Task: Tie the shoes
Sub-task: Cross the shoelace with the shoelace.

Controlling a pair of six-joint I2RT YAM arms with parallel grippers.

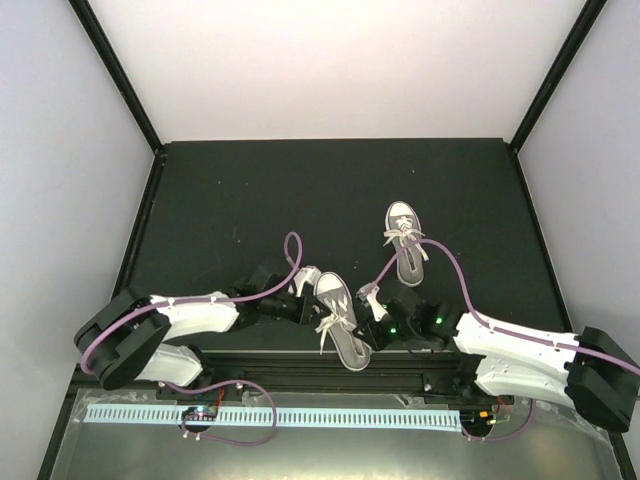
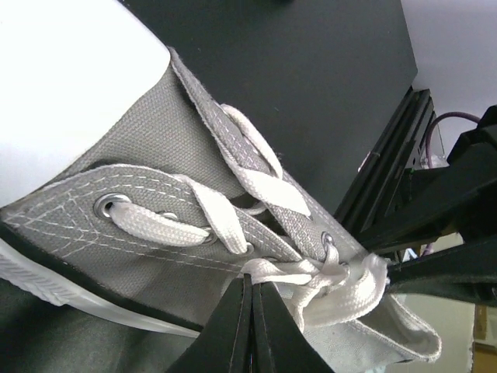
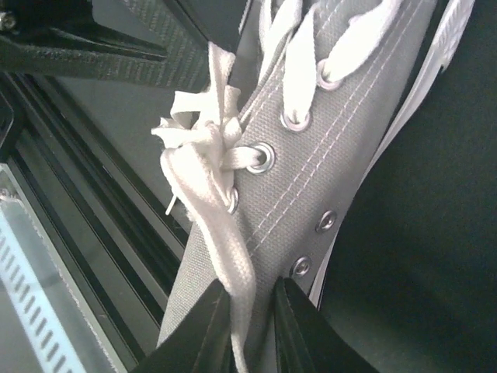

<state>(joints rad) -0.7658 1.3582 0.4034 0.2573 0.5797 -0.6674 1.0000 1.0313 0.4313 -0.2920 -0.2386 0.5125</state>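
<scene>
L hand (image 2: 250, 287) is shut, right by the shoe (image 2: 155, 194). R hand (image 3: 252, 295) is part open round the lace (image 3: 221, 233), so the lace may slip out & the knot (image 3: 198, 132) go loose.

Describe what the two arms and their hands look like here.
The left arm and right arm both have white shells on the long links and chunky black joints. A purple cable loops off each. Green lights glow near the right wrist. The left hand and right hand have plain black, tapered fingers.
</scene>
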